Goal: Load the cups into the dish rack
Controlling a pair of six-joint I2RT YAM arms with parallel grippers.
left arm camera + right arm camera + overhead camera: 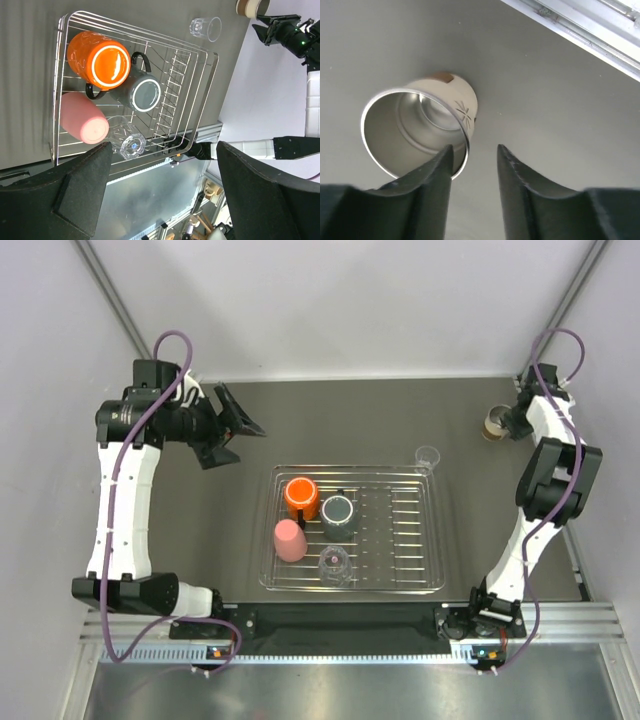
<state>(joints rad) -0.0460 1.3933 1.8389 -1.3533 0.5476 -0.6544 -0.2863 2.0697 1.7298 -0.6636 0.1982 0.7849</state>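
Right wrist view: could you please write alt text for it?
A cream cup, shiny metal inside, sits on the grey table. The closing right gripper is close by, one finger overlapping its rim; a metal rail crosses the top right corner.

Both arms share one build. The left arm (pixel 120 510) has white shell links, with black joint housings behind the jaws and a black-and-white cylinder at its base. A purple cable (pixel 172 334) arcs out behind the jaws and runs down along the white links. The left jaws are matte black, with two broad, flat-faced fingers (pixel 75 195) that have squared edges and look wedge-shaped from above. The right arm (pixel 520 548) has the same white links, a bulky black housing well behind its jaws, and its own purple cable (pixel 560 331). A small green light (pixel 302 43) glows on the black wrist block just behind the right jaws. The right fingers (pixel 427 192) are dark with rounded tips.
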